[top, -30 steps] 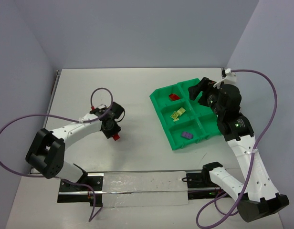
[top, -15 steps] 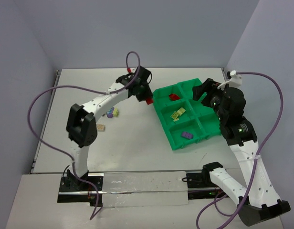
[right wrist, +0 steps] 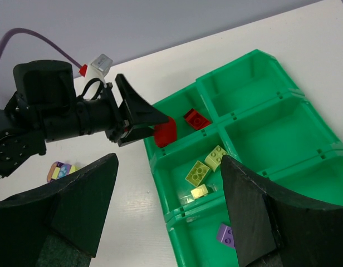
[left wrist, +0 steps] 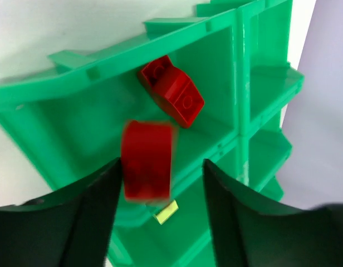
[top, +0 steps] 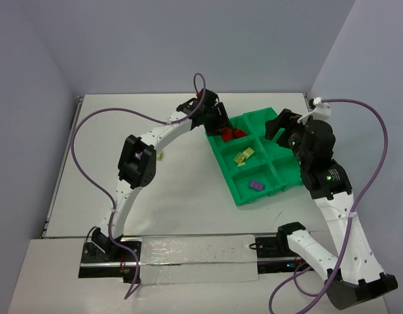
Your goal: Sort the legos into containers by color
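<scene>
My left gripper hangs over the far-left compartment of the green tray, its jaws apart. In the left wrist view a blurred red lego sits beside the left finger, with a clear gap to the right finger. A second red lego lies in that compartment. The right wrist view shows two yellow-green legos and a cream one in the middle-left compartment, and a purple lego in the near-left one. My right gripper hovers open over the tray's far side, holding nothing.
Loose legos lie on the white table left of the tray; the left arm mostly hides them in the top view. The tray's right-hand compartments show no bricks. Walls close the table at the back and sides.
The left arm swung from the table's left side to the tray carrying the red lego, and its jaws have opened off it. The right arm barely moved.
</scene>
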Robot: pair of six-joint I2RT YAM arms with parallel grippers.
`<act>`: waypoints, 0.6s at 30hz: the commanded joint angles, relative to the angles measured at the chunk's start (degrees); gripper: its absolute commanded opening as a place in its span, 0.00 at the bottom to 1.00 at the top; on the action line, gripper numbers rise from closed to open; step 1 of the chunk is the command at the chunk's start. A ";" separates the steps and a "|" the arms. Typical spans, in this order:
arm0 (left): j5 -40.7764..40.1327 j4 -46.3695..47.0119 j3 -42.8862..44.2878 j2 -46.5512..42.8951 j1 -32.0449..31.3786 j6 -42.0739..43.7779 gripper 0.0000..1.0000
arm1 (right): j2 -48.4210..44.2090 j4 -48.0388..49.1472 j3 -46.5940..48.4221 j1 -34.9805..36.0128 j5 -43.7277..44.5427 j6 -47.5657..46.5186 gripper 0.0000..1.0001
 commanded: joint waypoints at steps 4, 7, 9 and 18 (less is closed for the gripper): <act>1.92 4.03 2.99 -2.07 0.09 1.88 0.87 | 0.28 0.28 0.70 0.23 0.78 -1.49 0.82; -1.63 2.75 -0.58 -7.82 0.17 3.97 0.90 | 0.58 0.74 0.30 0.23 -0.17 -0.99 0.82; -4.17 1.40 -3.52 -11.42 0.17 5.40 0.87 | 0.79 1.14 0.18 0.23 -1.34 -0.46 0.82; -22.67 -1.81 -39.22 -37.51 4.60 6.92 0.88 | 2.03 0.10 0.78 0.24 -3.52 -0.08 0.82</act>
